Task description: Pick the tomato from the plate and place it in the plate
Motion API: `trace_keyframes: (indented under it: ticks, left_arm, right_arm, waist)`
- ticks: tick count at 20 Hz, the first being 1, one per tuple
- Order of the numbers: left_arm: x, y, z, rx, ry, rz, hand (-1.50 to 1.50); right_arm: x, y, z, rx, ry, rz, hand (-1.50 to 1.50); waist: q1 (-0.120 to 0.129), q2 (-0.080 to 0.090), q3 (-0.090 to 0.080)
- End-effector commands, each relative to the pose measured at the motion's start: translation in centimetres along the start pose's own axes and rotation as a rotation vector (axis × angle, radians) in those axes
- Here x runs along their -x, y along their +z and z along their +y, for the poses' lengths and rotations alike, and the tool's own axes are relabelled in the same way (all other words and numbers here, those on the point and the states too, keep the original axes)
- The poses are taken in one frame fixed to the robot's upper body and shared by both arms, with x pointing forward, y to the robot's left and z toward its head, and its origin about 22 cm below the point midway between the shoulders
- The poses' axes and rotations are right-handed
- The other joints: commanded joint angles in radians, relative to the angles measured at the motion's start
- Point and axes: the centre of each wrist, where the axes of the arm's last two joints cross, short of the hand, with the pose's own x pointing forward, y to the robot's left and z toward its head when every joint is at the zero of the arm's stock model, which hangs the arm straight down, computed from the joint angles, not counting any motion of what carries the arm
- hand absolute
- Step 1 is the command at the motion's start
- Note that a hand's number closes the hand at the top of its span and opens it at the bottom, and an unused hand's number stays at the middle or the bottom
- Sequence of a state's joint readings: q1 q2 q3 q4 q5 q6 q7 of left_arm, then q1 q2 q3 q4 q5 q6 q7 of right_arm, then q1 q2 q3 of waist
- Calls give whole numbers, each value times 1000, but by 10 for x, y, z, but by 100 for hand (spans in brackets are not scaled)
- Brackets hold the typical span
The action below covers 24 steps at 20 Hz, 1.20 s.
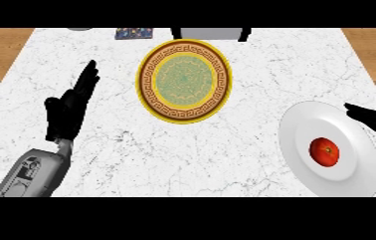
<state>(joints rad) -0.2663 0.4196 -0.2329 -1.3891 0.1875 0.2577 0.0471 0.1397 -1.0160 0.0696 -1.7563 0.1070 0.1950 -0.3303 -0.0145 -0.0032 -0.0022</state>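
Nearest the robot, at the right edge of the marble counter, a plain white plate carries the tomato, which sits a little right of the plate's middle, untouched by either hand. Just beyond it, only a dark tip of the right hand shows over the plate's far right rim; too little of it is in sight to tell whether its fingers are spread or curled, and it holds nothing that can be seen. On the left side, the left hand stands open with straight fingers pointing away, resting well apart from both plates, its grey forearm coming in from the near left corner. Farther out, near the middle of the counter, lies the patterned plate with its yellow rim and green centre, bare of any food. At the far edge sit a few small items, cut off and hard to name. Judging by this layout, the task has barely begun: the tomato is not yet grasped, and the lift, the carry leftward and away, and the setting-down on the patterned plate all remain.
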Motion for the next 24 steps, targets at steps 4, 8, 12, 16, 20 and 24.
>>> trace_keyframes:
  ticks: [4, 8, 12, 16, 20, 24]
  left_arm:
    - [-7, -14, -24, 14, -13, 11, 0]
    - [-19, -5, -4, 26, -8, -4, 0]
    - [-3, 1, -15, 13, -2, -4, 0]
    - [3, 5, -16, 21, -2, -11, 0]
    - [-3, -3, -3, 7, -12, -7, 0]
    - [-18, -13, 13, 21, 10, -7, 0]
  right_arm:
    - [-10, -9, -27, -148, 125, 155, -150]
    - [-19, -16, -29, -207, 102, 180, -150]
    - [-12, -19, -17, -202, 94, 200, -150]
    - [-7, -40, 15, -257, 156, 229, -150]
    - [2, -42, 39, -310, 187, 255, -150]
    - [35, -49, 62, -331, 177, 277, -150]
  waist:
    - [12, 5, 2]
    - [18, 2, 2]
    - [11, 2, 2]
    - [18, 3, 2]
    - [13, 3, 2]
    - [20, 4, 3]
